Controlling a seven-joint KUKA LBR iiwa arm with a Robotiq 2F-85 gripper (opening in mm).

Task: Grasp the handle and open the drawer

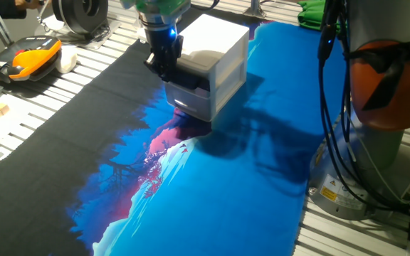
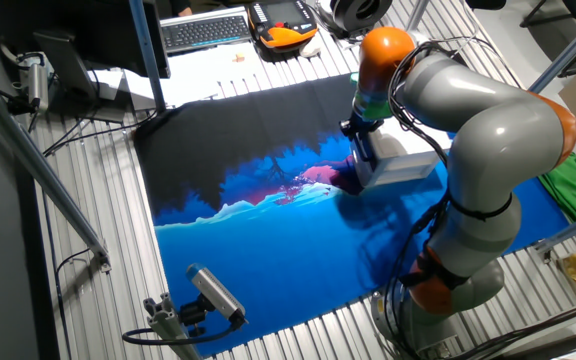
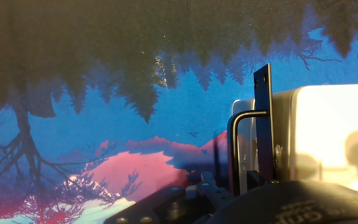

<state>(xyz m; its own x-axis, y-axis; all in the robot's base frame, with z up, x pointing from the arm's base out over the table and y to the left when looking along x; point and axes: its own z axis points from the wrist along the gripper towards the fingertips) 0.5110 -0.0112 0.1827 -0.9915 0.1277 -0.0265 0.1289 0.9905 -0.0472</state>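
A small white cabinet (image 1: 216, 43) stands on the blue and black mat. My gripper (image 1: 166, 71) is down at the front of its upper drawer (image 1: 194, 77), at the left end, and covers the handle there. In the hand view the handle (image 3: 263, 118) is a bent black rod standing out from a narrow black plate, close beside my hand. My fingertips do not show clearly in any view. The lower drawer (image 1: 191, 105) has a pale translucent front. In the other fixed view my gripper (image 2: 361, 150) hides the cabinet's front (image 2: 403, 168).
The printed mat (image 1: 248, 178) covers the table. An orange and black device (image 1: 23, 58) lies at the far left off the mat. My arm's base (image 1: 383, 85) with cables stands at the right. A green cloth (image 1: 315, 13) lies behind the cabinet.
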